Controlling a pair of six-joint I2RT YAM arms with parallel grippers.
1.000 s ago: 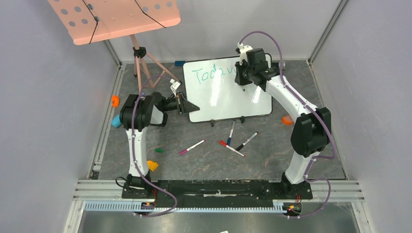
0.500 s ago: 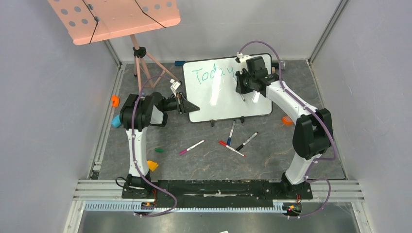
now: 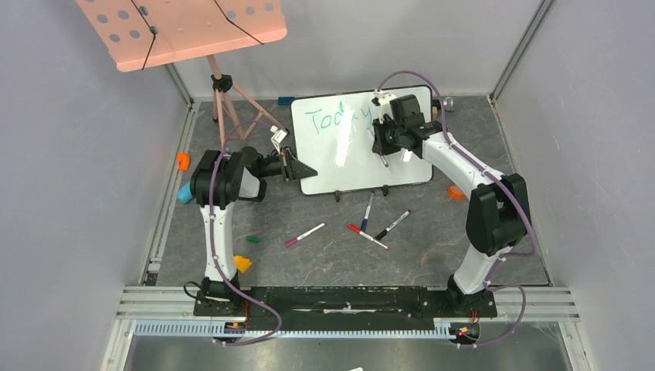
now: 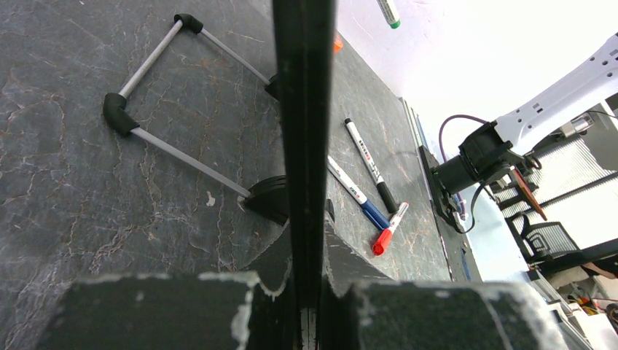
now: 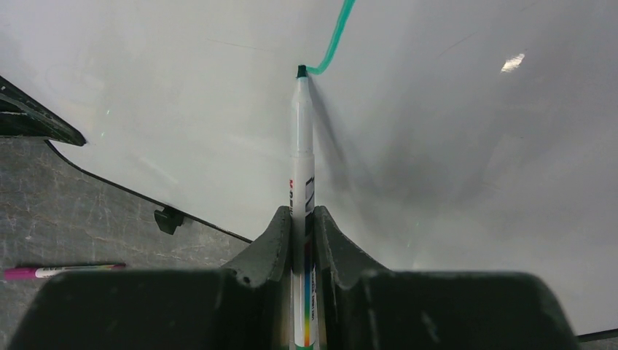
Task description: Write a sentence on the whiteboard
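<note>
The whiteboard (image 3: 347, 166), light, rigid and glossy, stands propped at the rear of the tabletop (image 3: 324, 263); it would probably slide or tip, so the left tool (image 3: 292, 167) is clamped on its left edge. The right tool (image 5: 299, 219) is clamped on a slim green marker (image 5: 301, 146), whose tip touches the board at the end of the unfinished sentence (image 3: 332, 120). In front lie spare markers (image 3: 368, 236), and a music stand (image 3: 185, 27) stands close by at left; neither obstructs.
</note>
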